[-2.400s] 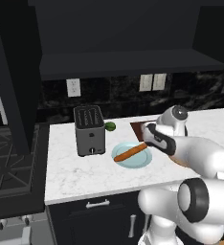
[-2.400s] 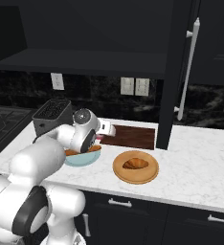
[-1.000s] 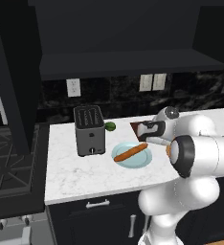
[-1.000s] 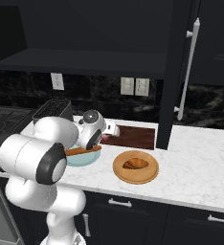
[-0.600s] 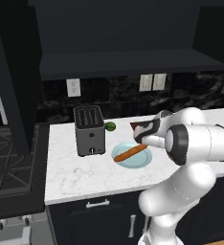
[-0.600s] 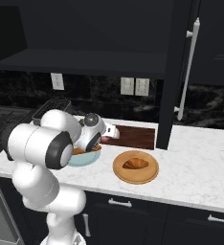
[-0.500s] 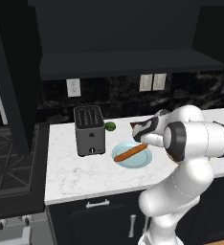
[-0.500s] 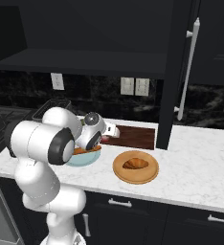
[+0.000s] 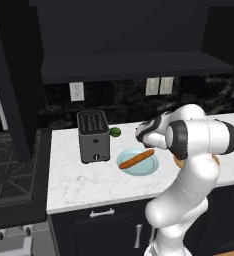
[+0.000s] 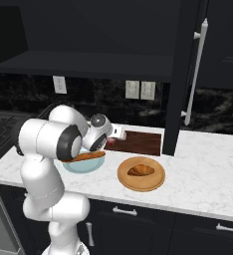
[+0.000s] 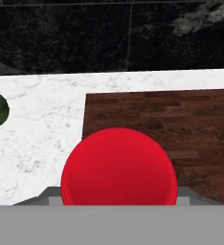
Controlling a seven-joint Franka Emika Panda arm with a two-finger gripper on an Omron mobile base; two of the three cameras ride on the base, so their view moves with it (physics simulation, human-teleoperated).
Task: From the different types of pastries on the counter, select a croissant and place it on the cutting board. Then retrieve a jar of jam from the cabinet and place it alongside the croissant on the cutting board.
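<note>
The jar of jam (image 11: 118,167) is red and round and sits close in the hand view, with my gripper (image 10: 114,135) shut on it. It hangs just over the left end of the dark brown cutting board (image 10: 141,142), near the board's edge (image 11: 181,124). In the right base view a bit of the red jar (image 10: 110,141) shows under the hand. The croissant (image 10: 141,171) lies on a round light-wood plate (image 10: 156,182) in front of the board. My gripper (image 9: 140,134) points left in the left base view, and my arm hides the board there.
A long orange-brown baguette (image 9: 136,159) lies on a pale blue plate (image 9: 148,169) left of the board. A dark toaster (image 9: 93,136) stands further left, with a green lime (image 9: 115,132) beside it. The stove is at the far left, and black wall cabinets hang above.
My elbow has swung up and round towards the counter. The hand, still holding the jar, has stayed by the board's left end and shifted slightly left.
</note>
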